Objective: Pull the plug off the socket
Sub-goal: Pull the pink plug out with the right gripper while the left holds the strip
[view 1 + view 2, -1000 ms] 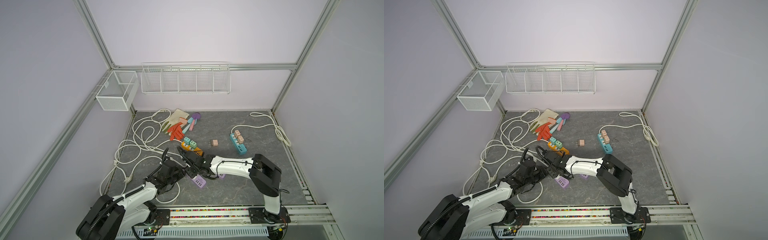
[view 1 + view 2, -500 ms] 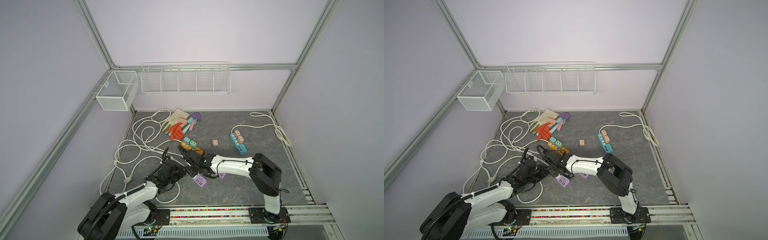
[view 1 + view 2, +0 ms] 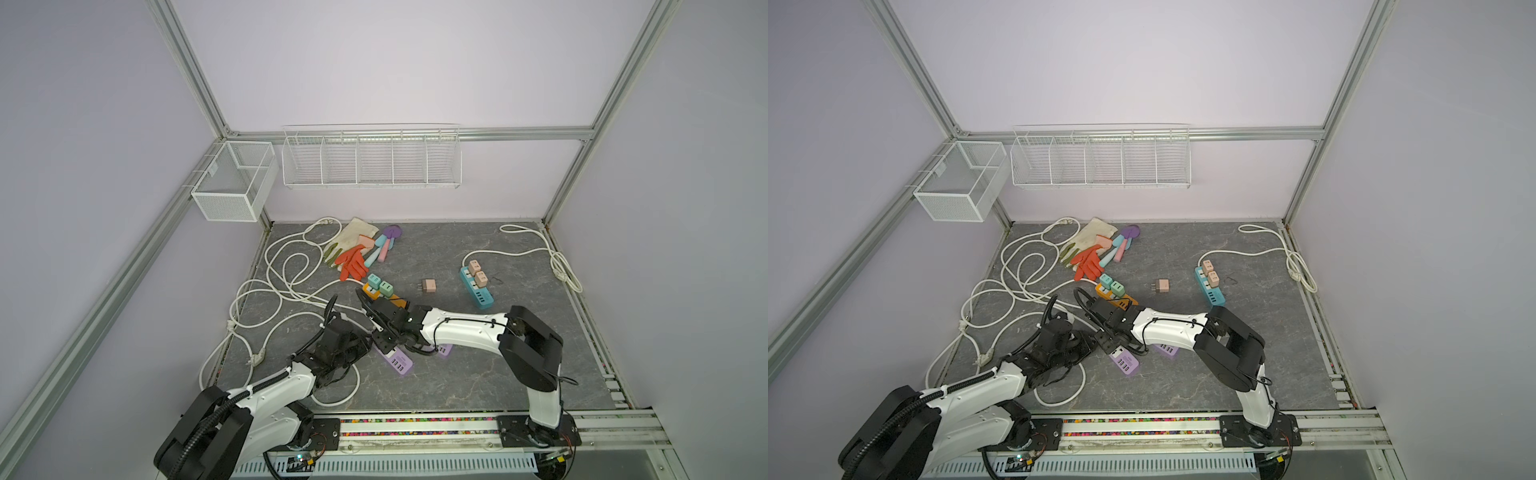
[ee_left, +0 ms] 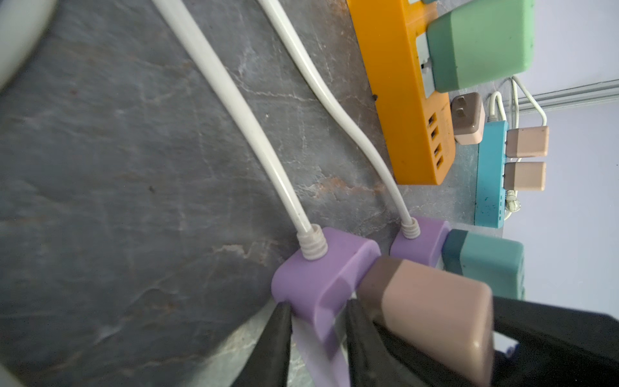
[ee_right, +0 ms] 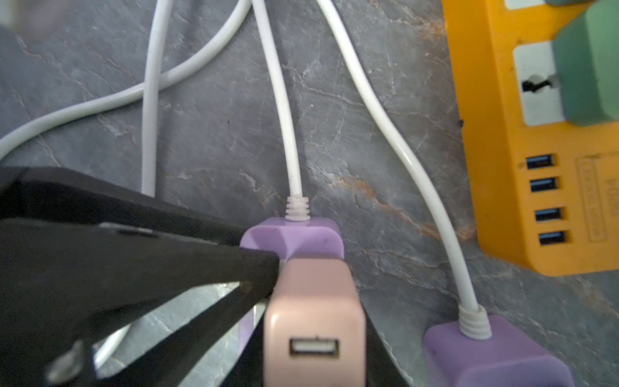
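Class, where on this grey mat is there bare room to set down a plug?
Free: between lilac plastic power strip and front rail; between loose beige plug and back wall. Crowded: looped white cables, orange plastic power strip.

The right gripper [image 5: 315, 355] clamps a pink USB charger [image 5: 313, 301] seated in a purple power strip [image 5: 294, 239] on the grey marbled tabletop [image 5: 217, 134]. The left gripper [image 5: 264, 271] touches that strip's side with a black finger. A second purple strip [image 5: 495, 362] and an orange strip [image 5: 485, 150] bearing a green plug [image 5: 589, 67] lie beside.
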Controlling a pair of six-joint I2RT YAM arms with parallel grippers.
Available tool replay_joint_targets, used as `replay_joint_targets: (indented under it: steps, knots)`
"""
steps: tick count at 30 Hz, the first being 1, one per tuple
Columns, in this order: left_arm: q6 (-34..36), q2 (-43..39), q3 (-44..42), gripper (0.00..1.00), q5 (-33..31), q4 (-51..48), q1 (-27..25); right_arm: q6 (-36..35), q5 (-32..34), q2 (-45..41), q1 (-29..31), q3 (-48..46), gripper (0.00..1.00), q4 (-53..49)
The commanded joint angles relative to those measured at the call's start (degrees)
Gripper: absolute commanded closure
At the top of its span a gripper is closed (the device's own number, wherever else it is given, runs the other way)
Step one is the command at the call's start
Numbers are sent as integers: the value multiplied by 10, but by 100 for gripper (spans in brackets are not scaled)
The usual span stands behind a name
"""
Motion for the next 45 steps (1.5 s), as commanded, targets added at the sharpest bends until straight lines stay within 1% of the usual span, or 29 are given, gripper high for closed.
replay_joint_targets:
  steps: [1, 6, 9, 10, 13, 16, 20, 24, 26, 28, 33, 36, 39, 43, 45]
  knots:
    - [2, 7, -22, 72, -8, -103, -4, -8, 7, -16, 8, 30, 82, -18]
    - [-2, -16, -22, 72, -29, -136, -20, -11, 10, -12, 31, 37, 83, -17]
    - [-2, -37, -22, 72, -37, -155, -20, -8, 15, -20, 24, 29, 83, -9]
    - [-2, -42, -42, 72, -37, -156, -20, -6, 10, -23, 18, 26, 83, -6]
    - [-2, -53, -42, 72, -40, -164, -20, -2, -4, -26, 3, 25, 83, -6]
    - [-2, -58, -42, 72, -42, -166, -20, -6, 1, -25, 12, 27, 83, -7]
    - [-2, -52, -40, 72, -37, -158, -20, -10, -12, -21, 30, 29, 83, -2]
    - [-6, -47, -42, 72, -17, -123, -22, -6, -14, -24, 18, 21, 84, 4]
    - [-5, -46, -38, 72, -16, -122, -23, -4, -16, -26, 10, 20, 84, 4]
    - [-4, -44, -37, 72, -22, -127, -23, -9, -20, -23, 9, 26, 84, -1]
    - [-11, -47, -51, 74, -52, -151, -23, -40, -23, -15, 30, 40, 84, -11]
    - [-10, -58, -57, 74, -55, -157, -23, -42, -4, -24, 22, 35, 82, -9]
    - [-1, -56, -49, 74, -66, -181, -23, -33, -26, -15, 7, 47, 82, -22]
    - [-4, -46, -53, 74, -59, -162, -23, -36, -17, 2, 19, 63, 82, -37]
    - [-3, -43, -52, 74, -55, -155, -23, -38, -36, 3, 26, 60, 82, -29]
